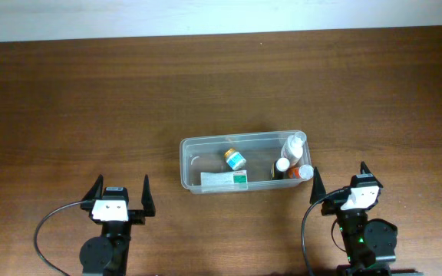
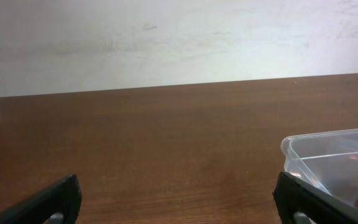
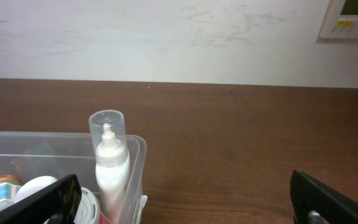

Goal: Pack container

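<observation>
Inside, the container (image 1: 236, 139) holds bottles (image 1: 292, 144) and a tube (image 1: 225, 179); left tool (image 1: 122, 184) and right tool (image 1: 339, 170) stand apart.

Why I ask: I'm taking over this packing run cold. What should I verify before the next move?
1. left hand open and empty: ok.
2. right hand open and empty: ok.
3. container upright, lying between the two hands: ok.
4. tube and teal-labelled bottle lying inside the walls: ok.
5. Clearance for the right hand: the spray bottle stands in the container's back corner at that hand's end, its cap above the rim. Probably not ok for a low sweep.
6. Whether anything more is left to pack: cannot tell from these views.
</observation>
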